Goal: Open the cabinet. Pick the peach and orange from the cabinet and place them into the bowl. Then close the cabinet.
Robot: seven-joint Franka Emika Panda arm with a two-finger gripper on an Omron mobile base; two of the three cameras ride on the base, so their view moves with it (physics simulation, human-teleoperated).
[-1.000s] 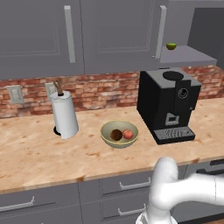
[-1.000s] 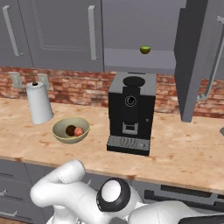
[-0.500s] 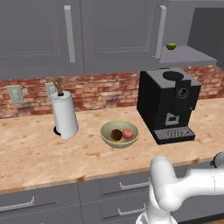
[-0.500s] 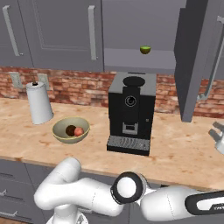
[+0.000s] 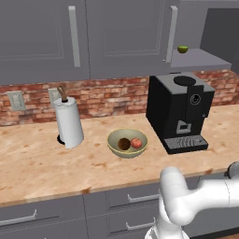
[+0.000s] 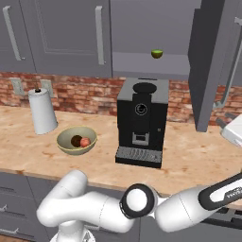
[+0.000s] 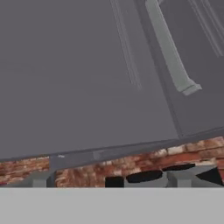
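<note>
cabinet is the thing left to deal with, and its right door hangs wide open at 3 o'clock in the right base view, edge on, with its tall bar handle on the far side. the shelf inside shows in the left base view at 1 o'clock, with a small green fruit sitting on it. the bowl rests on the counter between the paper-towel roll and the black coffee machine, and the orange and the peach lie side by side inside it, touching or nearly so. so the fruit part looks done, and closing the door looks like the job now. the gripper sits at 3 o'clock in the right base view, close under the open door; whether its fingers are apart or together cannot be told. the hand view looks up at the door panel and the handle at 1 o'clock. things could go wrong here. if the hand pushes near the hinge, the door may hardly swing. if it slips off the smooth panel, the door stays open. a wide swing of the arm could also bump the coffee machine. a hard slam might shake the green fruit off the shelf.
</note>
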